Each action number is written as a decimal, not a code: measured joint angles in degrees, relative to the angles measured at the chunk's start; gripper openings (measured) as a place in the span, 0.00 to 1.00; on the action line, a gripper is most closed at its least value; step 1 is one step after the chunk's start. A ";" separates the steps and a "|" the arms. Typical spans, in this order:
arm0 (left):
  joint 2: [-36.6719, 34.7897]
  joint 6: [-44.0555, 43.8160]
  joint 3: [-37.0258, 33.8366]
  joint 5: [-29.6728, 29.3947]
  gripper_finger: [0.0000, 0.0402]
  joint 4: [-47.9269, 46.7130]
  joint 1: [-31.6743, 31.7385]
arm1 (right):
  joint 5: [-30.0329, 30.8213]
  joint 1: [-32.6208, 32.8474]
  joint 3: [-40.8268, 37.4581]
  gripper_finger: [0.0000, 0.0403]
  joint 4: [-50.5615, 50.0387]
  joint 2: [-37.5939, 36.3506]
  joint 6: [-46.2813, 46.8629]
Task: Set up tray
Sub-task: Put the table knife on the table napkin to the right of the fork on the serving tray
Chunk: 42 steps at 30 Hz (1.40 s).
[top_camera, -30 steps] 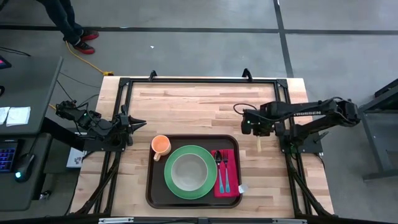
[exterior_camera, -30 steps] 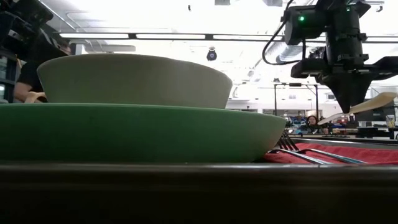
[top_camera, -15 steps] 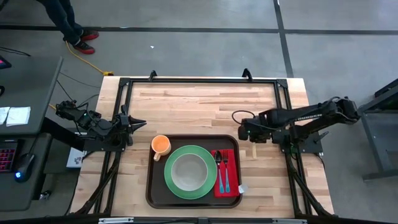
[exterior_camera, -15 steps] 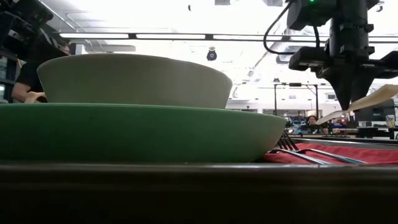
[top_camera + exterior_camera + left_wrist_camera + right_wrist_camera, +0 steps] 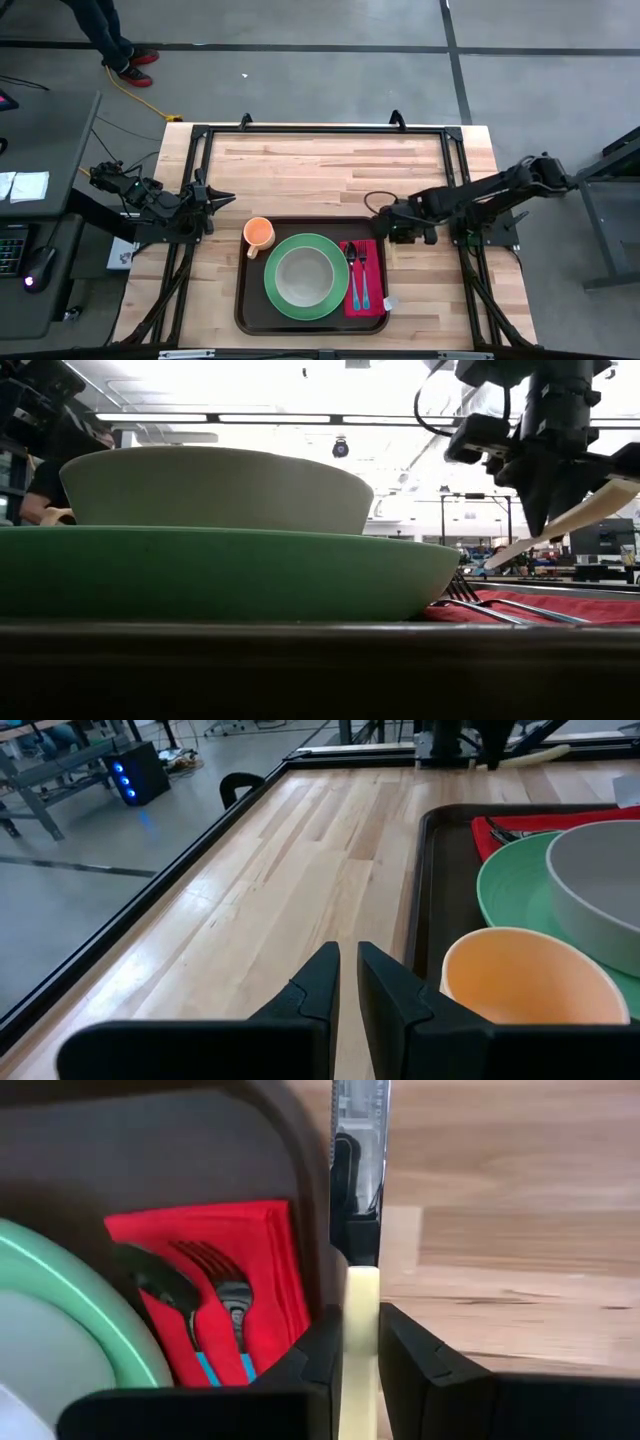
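Right tool [image 5: 398, 226] moved to tray [image 5: 245, 312] edge, clamping pale utensil [image 5: 560, 520]

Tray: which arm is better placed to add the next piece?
Right. The right gripper holds a pale utensil at the tray's edge beside the red napkin; the left gripper waits empty off the tray.
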 joint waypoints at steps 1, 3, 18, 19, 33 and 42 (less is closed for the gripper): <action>0.02 0.00 0.00 0.00 0.17 0.00 0.00 | -0.04 0.46 0.14 0.09 0.86 0.81 0.26; 0.02 0.00 0.00 -0.04 0.17 0.01 0.00 | -0.05 1.39 1.15 0.09 1.46 2.52 0.34; 0.02 0.00 0.00 -0.02 0.17 -0.01 0.00 | 1.75 6.78 16.15 0.08 -4.18 14.50 0.16; 0.02 0.00 0.00 0.00 0.17 -0.03 0.00 | 1.75 7.14 17.01 0.08 -4.16 15.33 0.27; 0.02 0.00 0.00 0.09 0.17 -0.03 0.00 | -0.36 12.48 21.18 0.09 -4.92 20.83 6.55; 0.00 0.00 0.00 0.09 0.17 -0.03 0.00 | -0.20 14.56 21.18 0.08 -3.51 20.81 8.91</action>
